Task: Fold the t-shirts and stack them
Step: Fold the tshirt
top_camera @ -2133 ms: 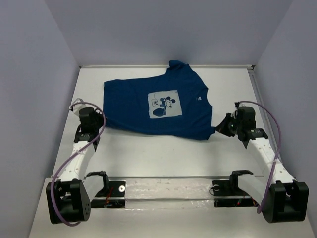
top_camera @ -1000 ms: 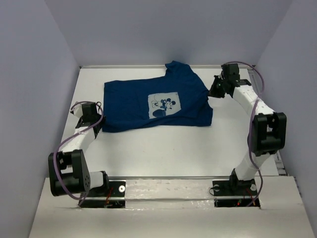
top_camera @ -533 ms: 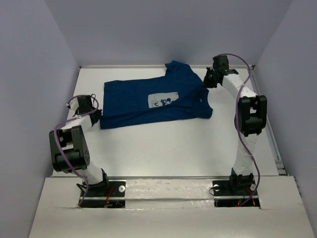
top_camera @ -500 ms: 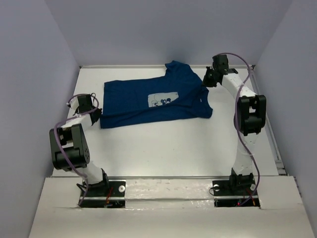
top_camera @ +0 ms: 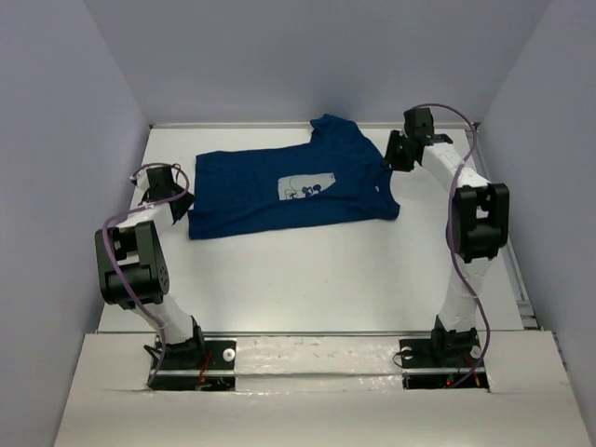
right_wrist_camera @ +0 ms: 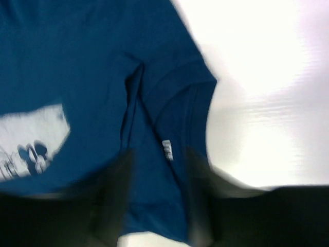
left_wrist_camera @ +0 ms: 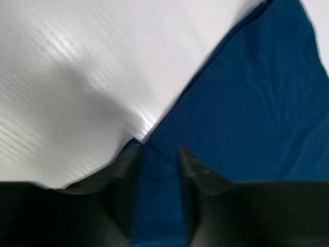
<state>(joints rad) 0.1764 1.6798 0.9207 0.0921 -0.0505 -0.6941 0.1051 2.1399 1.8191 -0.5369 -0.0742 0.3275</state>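
One navy t-shirt (top_camera: 251,191) lies folded once, I judge, by the bench's (top_camera: 307,279) far edge; more folds remain. My left fingers (left_wrist_camera: 123,180) straddle its corner, grip unclear; right fingers (right_wrist_camera: 110,206) gape, empty.

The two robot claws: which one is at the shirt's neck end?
The right gripper: its camera shows the collar and white label of the t-shirt. The left gripper is at the opposite end.
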